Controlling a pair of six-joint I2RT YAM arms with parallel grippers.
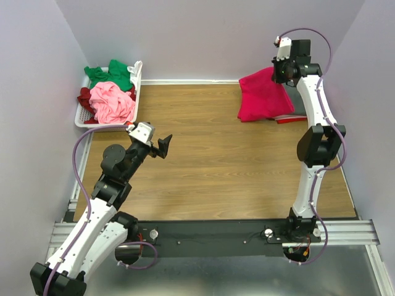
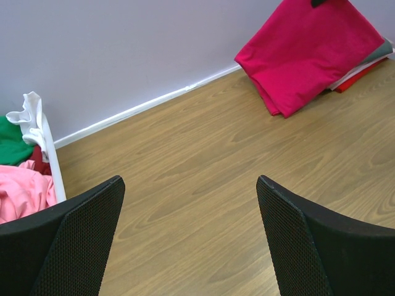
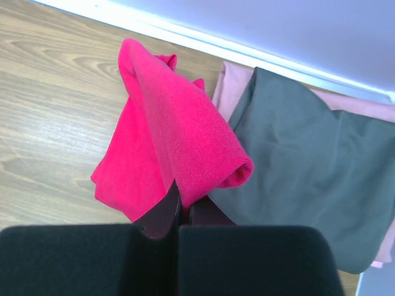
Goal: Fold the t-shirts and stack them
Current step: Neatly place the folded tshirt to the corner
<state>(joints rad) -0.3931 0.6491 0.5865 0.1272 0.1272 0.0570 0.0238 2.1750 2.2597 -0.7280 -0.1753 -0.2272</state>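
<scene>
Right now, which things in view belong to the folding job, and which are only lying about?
Job: crimson-pink t-shirt, right gripper holding it, grey t-shirt, dusty pink t-shirt, green t-shirt, light pink t-shirt, maroon t-shirt.
Lying about: white basket, wooden table, open left gripper.

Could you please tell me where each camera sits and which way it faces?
Top external: above and behind the bases, looking down on the table; left arm and right arm show.
Left wrist: on the left arm, facing the far wall; open left gripper at the bottom.
Right wrist: looking down on the grey t-shirt; shut right gripper pinching the crimson t-shirt.
Shared: all three show the crimson t-shirt.
</scene>
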